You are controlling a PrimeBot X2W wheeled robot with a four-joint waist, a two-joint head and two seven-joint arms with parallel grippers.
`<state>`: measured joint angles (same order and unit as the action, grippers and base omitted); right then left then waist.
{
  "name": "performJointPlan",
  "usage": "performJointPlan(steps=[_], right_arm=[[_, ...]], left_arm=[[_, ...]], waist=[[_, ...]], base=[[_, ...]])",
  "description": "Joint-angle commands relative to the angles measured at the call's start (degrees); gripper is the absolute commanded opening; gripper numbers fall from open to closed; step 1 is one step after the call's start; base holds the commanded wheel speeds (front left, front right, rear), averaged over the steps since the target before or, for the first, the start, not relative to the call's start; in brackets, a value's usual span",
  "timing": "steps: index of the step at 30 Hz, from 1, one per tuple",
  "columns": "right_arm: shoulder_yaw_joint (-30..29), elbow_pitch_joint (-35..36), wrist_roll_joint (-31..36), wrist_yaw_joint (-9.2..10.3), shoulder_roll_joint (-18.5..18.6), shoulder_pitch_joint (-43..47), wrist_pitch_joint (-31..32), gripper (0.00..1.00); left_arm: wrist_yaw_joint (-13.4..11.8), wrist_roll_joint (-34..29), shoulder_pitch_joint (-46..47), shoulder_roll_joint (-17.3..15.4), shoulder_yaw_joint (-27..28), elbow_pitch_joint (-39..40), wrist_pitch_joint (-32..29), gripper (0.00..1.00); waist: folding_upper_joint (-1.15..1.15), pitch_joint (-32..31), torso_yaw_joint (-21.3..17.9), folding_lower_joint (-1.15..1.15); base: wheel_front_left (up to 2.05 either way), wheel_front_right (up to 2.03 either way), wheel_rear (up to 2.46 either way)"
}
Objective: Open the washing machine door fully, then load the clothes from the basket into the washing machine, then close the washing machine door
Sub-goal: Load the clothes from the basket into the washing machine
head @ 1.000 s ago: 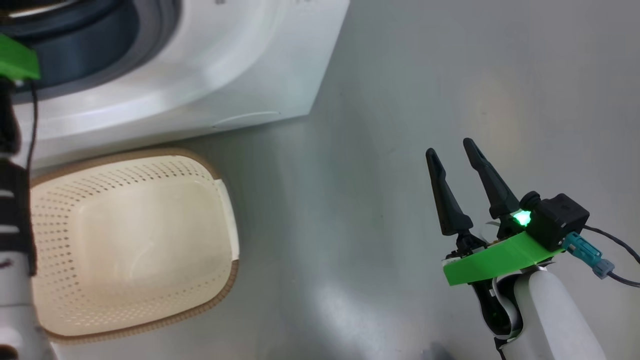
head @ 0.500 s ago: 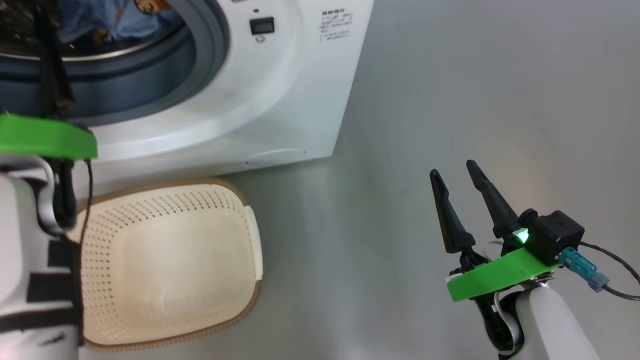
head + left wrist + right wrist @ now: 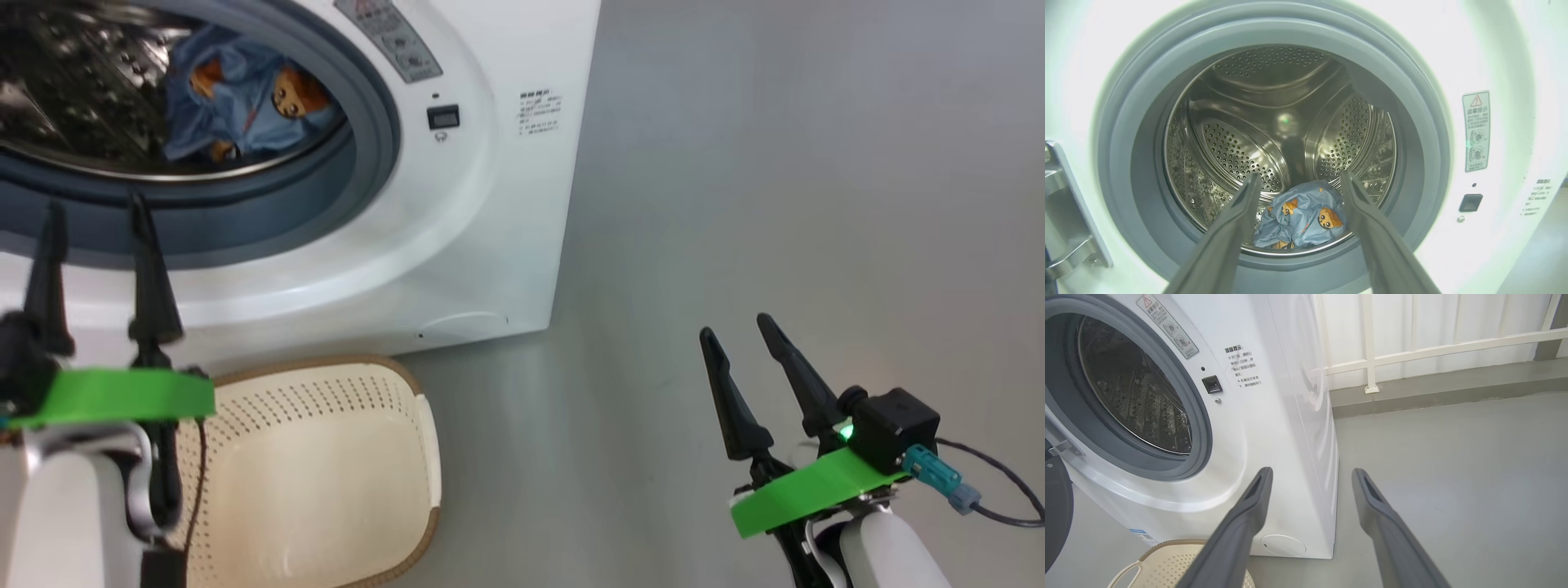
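Well, clothes point(image 3: 245, 106) lie bunched inside the washing machine point(image 3: 490, 204), upper left; basket point(image 3: 326, 365) below sits mouth-up, and left hand point(image 3: 96, 204) and right hand point(image 3: 735, 327) both spread wide.

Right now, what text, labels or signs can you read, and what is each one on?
"温馨提示:" heads the printed note on the washing machine front, right of the drum opening. The lines under it are too small to read.
A warning triangle with an exclamation mark tops the sticker above that note. Its text and pictograms are too small.
Blue label, low on the front: unreadable.
Control panel: markings blurred.
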<state>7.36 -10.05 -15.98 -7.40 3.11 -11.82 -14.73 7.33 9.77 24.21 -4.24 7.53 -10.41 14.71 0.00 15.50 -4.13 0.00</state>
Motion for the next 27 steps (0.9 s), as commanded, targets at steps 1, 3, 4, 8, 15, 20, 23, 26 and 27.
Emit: performJointPlan(steps=[1, 3, 4, 8, 15, 20, 23, 26, 27], right_arm=[[1.4, 1.2, 0.6, -0.09, -0.2, 0.9, -0.3, 1.00], [1.3, 1.1, 0.7, -0.09, -0.2, 1.5, -0.3, 1.00], [1.2, 1.1, 0.7, -0.09, -0.2, 1.8, -0.3, 1.00], [0.8, 1.2, 0.7, -0.09, -0.2, 2.7, -0.3, 1.00], [-0.1, 1.8, 1.0, -0.09, -0.2, 4.9, -0.3, 1.00], [-0.6, 2.0, 0.8, -0.09, -0.2, 5.8, -0.3, 1.00], [-1.1, 2.1, 0.6, -0.09, -0.2, 6.3, -0.3, 1.00], [-1.0, 2.1, 0.5, -0.09, -0.2, 6.6, -0.3, 1.00], [-0.8, 2.0, 0.5, -0.09, -0.2, 6.6, -0.3, 1.00]], left_arm=[[0.1, -1.1, -1.6, -1.3, 1.9, 2.4, 0.3, 1.00], [0.0, -1.4, -4.0, -0.6, 2.3, 3.6, 0.3, 1.00], [0.0, -1.6, -5.2, -0.3, 2.4, 4.2, 0.3, 1.00], [0.0, -1.7, -8.8, 0.4, 2.6, 5.6, 0.3, 1.00], [-1.0, -1.7, -17.3, 1.2, 2.0, 8.3, 0.3, 1.00], [-2.0, -0.3, -20.9, 1.3, 1.4, 10.2, 0.3, 1.00], [-3.0, 0.2, -22.5, 1.3, 0.1, 10.6, 0.3, 1.00], [-4.4, 0.9, -24.1, 1.3, -0.2, 11.0, 0.3, 1.00], [-5.0, 1.1, -24.8, 1.3, -0.3, 11.2, 0.3, 1.00]], waist=[[0.00, -2.4, 0.0, 0.00], [0.00, -3.7, -0.1, 0.00], [0.00, -4.4, -0.1, 0.00], [0.00, -6.3, -0.1, 0.00], [0.00, -9.7, -0.2, 0.00], [0.00, -10.7, -0.2, 0.00], [0.00, -11.3, 0.1, 0.00], [0.00, -11.7, 0.1, 0.00], [0.00, -11.8, 0.1, 0.00]], base=[[0.00, 0.00, 0.00], [0.00, 0.00, 0.00], [0.00, 0.00, 0.00], [0.00, 0.00, 0.00], [0.00, 0.00, 0.00], [0.00, 0.00, 0.00], [0.00, 0.00, 0.00], [0.00, 0.00, 0.00], [0.00, 0.00, 0.00]])
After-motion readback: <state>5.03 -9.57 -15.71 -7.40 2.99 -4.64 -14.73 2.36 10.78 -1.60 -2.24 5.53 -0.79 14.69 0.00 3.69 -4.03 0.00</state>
